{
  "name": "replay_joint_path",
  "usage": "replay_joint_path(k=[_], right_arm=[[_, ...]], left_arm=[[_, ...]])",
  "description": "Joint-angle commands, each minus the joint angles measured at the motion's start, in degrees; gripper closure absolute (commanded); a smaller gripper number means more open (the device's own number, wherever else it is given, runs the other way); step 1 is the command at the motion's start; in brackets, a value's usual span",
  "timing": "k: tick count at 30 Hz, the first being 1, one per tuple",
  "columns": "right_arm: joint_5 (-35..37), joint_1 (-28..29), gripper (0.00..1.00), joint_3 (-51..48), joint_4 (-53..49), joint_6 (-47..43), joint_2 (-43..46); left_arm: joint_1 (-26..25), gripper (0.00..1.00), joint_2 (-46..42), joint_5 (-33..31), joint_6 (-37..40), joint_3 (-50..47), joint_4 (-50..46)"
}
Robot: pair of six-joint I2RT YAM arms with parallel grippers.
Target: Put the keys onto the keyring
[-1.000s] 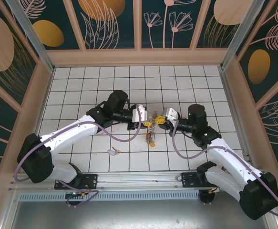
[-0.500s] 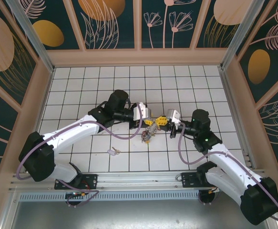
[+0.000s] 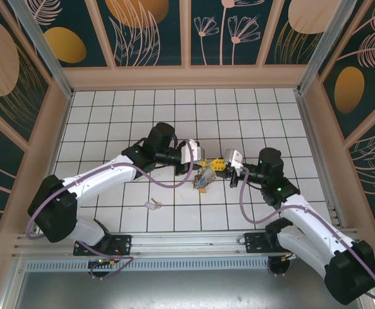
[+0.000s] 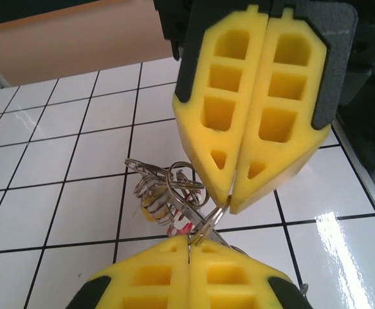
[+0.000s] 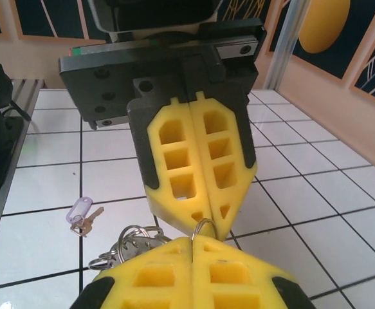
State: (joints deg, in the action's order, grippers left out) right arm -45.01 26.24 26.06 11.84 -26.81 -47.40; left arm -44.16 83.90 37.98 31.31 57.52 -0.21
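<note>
the only label i can find is a pale tag [image 5: 79, 209] on a loose key [image 3: 152, 205]. if it has words, they are too small for me to read. that key lies flat on the white tiled counter [image 3: 110, 116], near the front and well apart from the rest.

the left arm comes up from its base at the near left corner. it bends at the elbow and points its wrist to the right. the right arm comes up from the near right corner, bends, and points its wrist to the left. the left gripper [image 3: 204, 165] and the right gripper [image 3: 217, 165] meet tip to tip near the middle of the counter.

the jaws of both are pressed tight together, yellow pad against yellow pad. a thin loop of the keyring [image 4: 208, 222] sticks out right where the two sets of tips meet. in the left wrist view it comes out of the left jaws' seam and touches the right tips. in the right wrist view it comes out of the right jaws' seam and touches the left tips. so it looks like both are pinching the keyring.

the keys [image 4: 158, 199] hang in a bunch with more wire loops just under the tips and a bit to the left arm's side. something red shows in the bunch. i cannot tell if the bunch touches the tiles.
</note>
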Motion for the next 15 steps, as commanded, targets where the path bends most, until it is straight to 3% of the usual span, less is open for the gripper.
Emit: replay_joint_path(k=[1, 7, 15], right_arm=[[4.5, 0.0, 0.92, 7.7, -14.7, -10.5, -1.2], [8.8, 0.6, 0.76, 15.2, -24.3, -13.3, -3.7], [11.5, 2.6, 0.72, 19.0, -30.0, -12.1, -8.7]], left_arm=[[-0.1, 1.00, -2.2, -2.1, 1.9, 1.2, -0.9], [-0.1, 1.00, -4.1, -8.5, 2.0, 2.7, -5.2], [-0.1, 1.00, -4.5, -9.5, -0.4, 1.0, -2.4]])
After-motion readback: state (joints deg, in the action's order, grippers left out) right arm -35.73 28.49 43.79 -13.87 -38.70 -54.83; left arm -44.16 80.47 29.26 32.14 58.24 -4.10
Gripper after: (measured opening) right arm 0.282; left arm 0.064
